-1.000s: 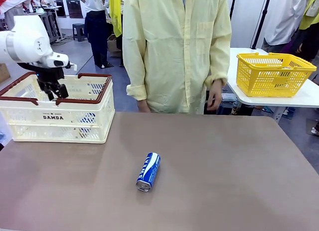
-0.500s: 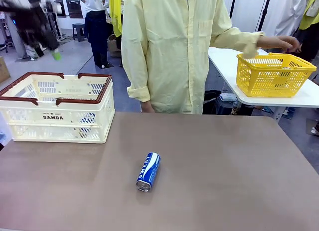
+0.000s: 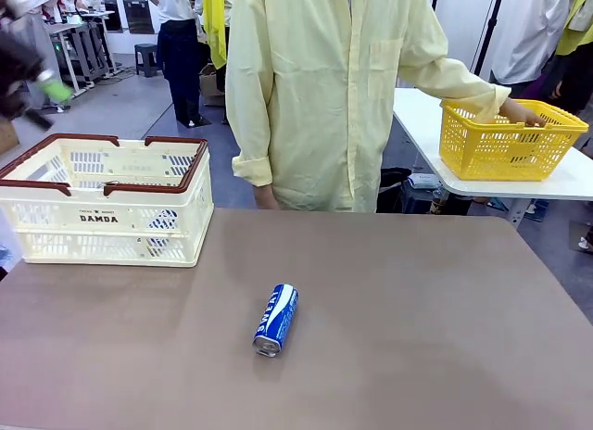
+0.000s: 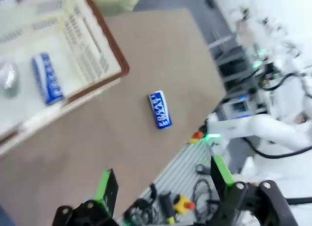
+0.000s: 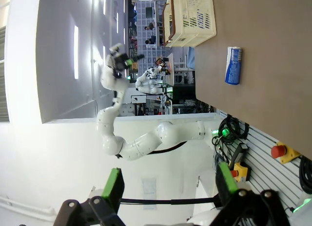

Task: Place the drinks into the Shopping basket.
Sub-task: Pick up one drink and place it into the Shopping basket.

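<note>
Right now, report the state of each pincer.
Left pincer: open, holding nothing.
Right pincer: open, holding nothing.

Glossy metal can [image 3: 276, 320] on matt tabletop [image 3: 417, 337] (perforated plastic crate [image 3: 111, 217]).

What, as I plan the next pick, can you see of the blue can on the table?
The blue can is slim, metal-looking, blue with white lettering and a silver end facing the robot's side. It lies on its side near the middle of the table, touching nothing else, clear of the Shopping basket.
</note>
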